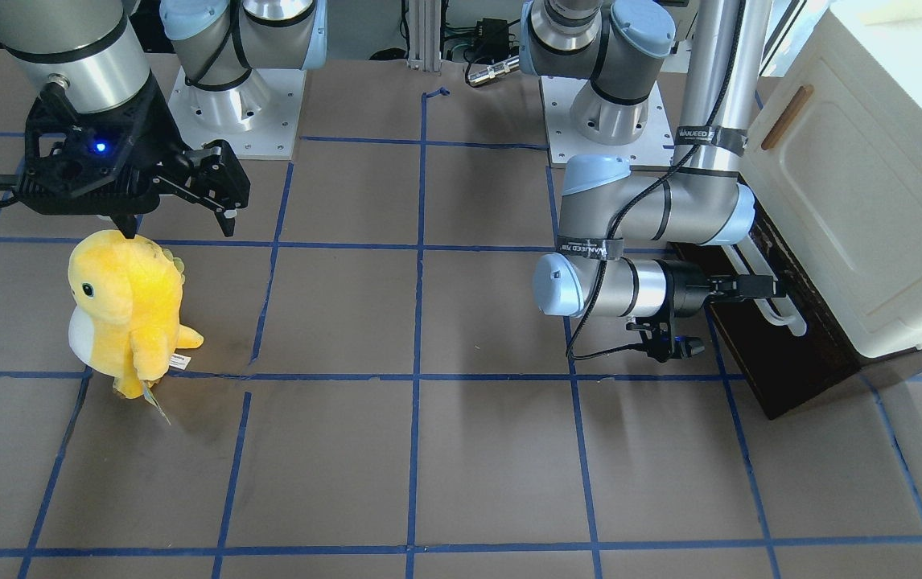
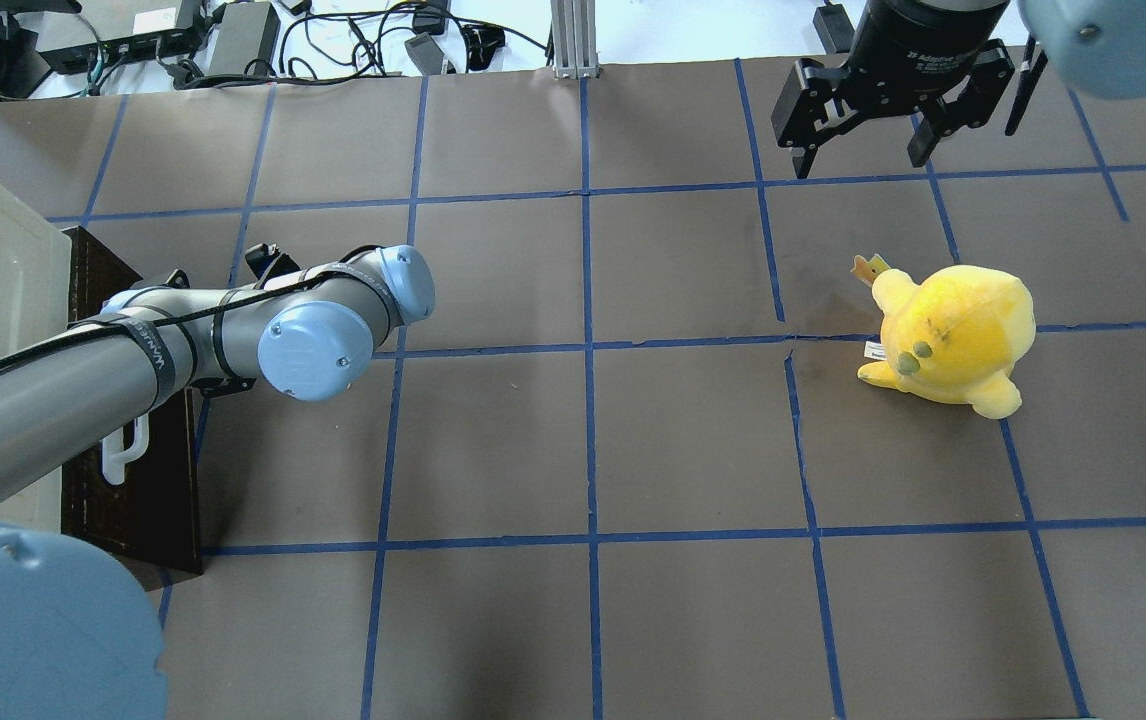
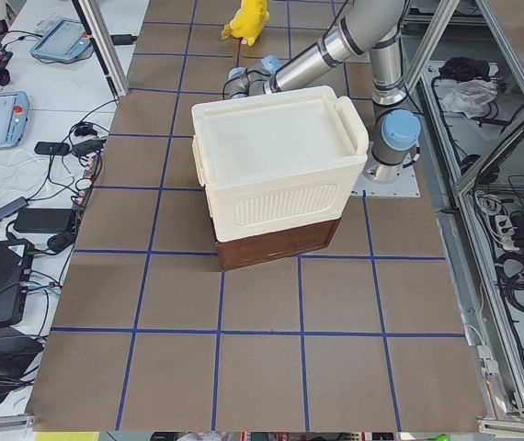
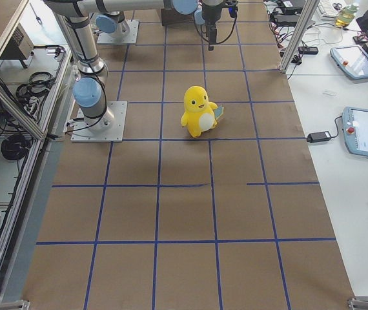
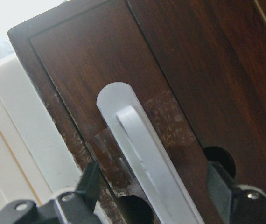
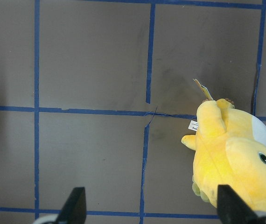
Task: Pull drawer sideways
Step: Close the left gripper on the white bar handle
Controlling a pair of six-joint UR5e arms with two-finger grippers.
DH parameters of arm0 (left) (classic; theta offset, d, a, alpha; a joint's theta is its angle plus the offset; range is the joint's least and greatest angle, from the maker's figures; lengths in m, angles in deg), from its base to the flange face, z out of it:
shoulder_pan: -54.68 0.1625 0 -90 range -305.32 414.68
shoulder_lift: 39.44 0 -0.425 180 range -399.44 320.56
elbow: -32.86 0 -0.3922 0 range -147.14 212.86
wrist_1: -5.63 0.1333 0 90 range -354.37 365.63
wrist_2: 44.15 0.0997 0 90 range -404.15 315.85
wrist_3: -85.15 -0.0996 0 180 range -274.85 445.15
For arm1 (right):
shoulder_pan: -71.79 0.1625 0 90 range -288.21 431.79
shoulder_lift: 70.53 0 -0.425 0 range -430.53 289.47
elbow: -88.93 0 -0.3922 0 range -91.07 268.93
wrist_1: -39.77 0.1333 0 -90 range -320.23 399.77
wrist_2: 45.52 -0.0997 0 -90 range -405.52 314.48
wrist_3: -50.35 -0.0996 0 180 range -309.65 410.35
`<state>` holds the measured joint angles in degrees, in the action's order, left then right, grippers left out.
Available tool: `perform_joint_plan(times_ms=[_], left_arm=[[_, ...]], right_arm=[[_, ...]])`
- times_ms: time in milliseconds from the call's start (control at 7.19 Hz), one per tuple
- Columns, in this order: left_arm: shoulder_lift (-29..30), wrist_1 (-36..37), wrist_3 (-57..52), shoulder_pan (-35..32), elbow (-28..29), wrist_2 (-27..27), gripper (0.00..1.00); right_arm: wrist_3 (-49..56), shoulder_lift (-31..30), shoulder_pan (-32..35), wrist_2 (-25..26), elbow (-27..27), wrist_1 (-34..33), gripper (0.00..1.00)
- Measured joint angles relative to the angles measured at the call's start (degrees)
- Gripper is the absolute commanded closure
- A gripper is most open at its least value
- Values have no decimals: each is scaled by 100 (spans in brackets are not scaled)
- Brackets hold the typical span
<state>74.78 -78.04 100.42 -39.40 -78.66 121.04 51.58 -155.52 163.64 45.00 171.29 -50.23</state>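
The dark brown drawer [image 1: 787,366] sits at the base of the cream-white cabinet [image 1: 855,201]; none of its inside shows. Its long white bar handle [image 1: 775,310] runs along the front. My left gripper [image 1: 760,287] is level with the handle. In the left wrist view the gripper [image 5: 154,186] is open, with one finger on either side of the handle [image 5: 137,144], clear of it. From overhead the arm hides the gripper; the handle's end [image 2: 123,450] and drawer front [image 2: 138,505] show. My right gripper [image 1: 179,225] hangs open and empty above the table [image 2: 860,160].
A yellow plush toy [image 1: 127,310] stands on the brown mat just below my right gripper; it also shows in the right wrist view [image 6: 235,158]. The cabinet door has a small brown handle [image 1: 787,117]. Blue tape lines grid the mat [image 1: 421,378].
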Motion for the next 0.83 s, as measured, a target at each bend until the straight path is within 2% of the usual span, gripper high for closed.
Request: perform_joint_plan(times_ms=[557,835], left_arm=[[-60,-6,8,-27,-28,-109,41],[-69,-9,11,-32,-31,-141,44]], right_arm=[[0,0,0,0,0,0,0],[0,0,0,0,0,0,0]])
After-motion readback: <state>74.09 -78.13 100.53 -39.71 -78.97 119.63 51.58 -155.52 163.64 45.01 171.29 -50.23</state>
